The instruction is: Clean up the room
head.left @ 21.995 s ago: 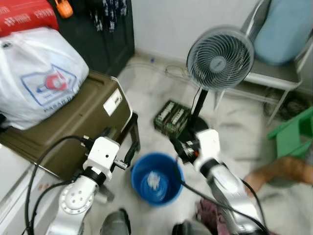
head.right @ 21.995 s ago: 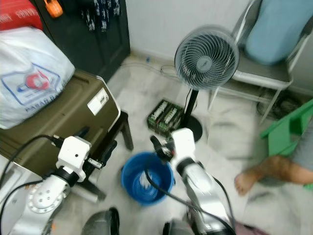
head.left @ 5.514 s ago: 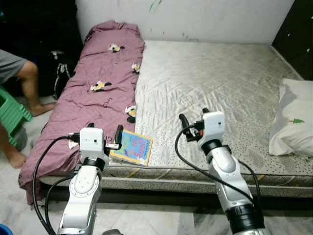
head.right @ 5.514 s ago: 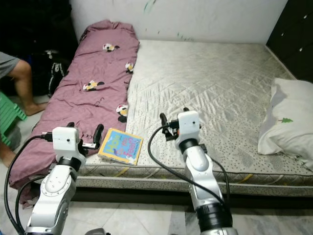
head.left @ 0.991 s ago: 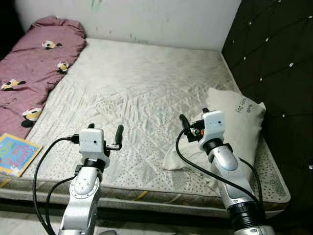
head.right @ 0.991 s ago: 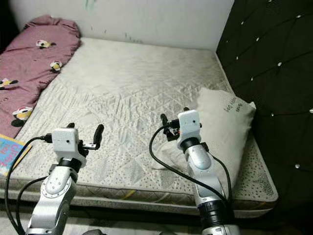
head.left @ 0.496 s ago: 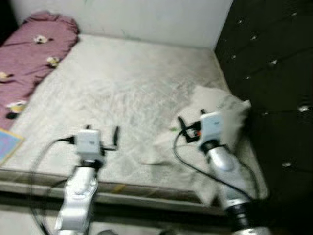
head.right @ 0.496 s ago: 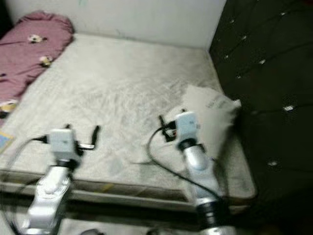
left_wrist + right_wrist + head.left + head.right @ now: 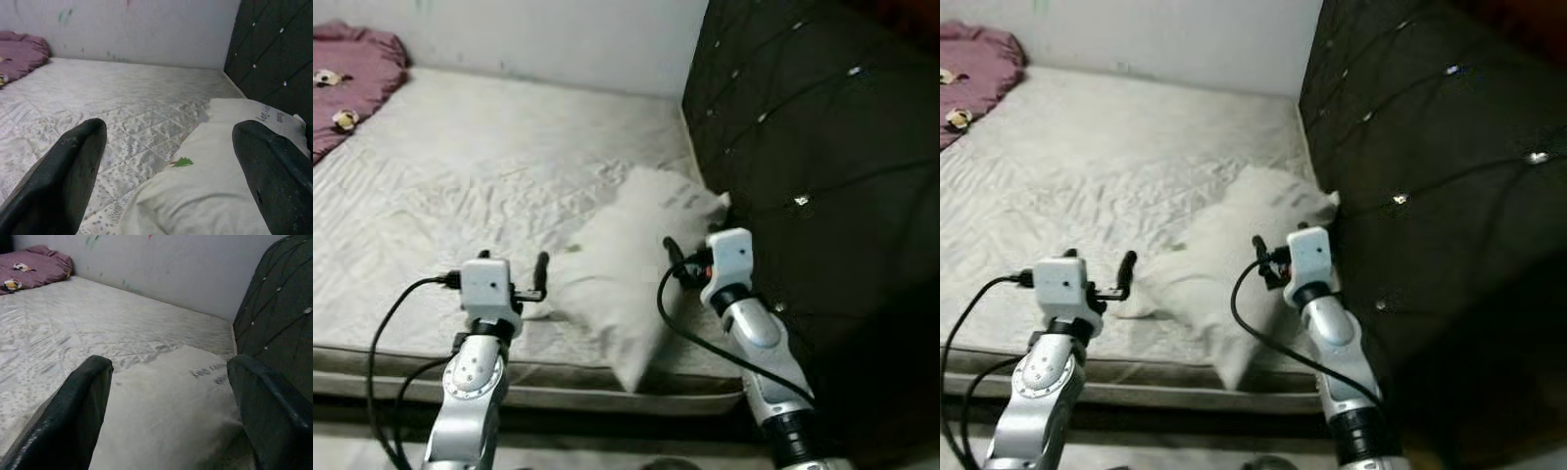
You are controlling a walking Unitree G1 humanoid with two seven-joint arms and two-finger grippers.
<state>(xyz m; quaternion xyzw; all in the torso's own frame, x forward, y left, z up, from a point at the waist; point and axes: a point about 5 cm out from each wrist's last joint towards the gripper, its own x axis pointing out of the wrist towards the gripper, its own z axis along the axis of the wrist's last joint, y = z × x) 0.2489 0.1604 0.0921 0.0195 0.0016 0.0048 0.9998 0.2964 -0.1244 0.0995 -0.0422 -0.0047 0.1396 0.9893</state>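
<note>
Both grippers, left gripper (image 9: 539,277) and right gripper (image 9: 674,257), hover jaws spread and empty before the skewed pillow (image 9: 622,269) on the mattress (image 9: 440,166); tidying looks barely begun.

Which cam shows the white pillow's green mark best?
Left wrist view: the white pillow sits close and sharp, its small green mark clear. The eye views show the whole pillow blurred, the mark faint; the right wrist view shows its printed end.

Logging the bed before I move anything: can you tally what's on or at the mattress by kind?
White pillow: 1
Maroon printed blanket: 1
Quilted mattress: 1
Dark tufted headboard: 1
Total: 4
</note>
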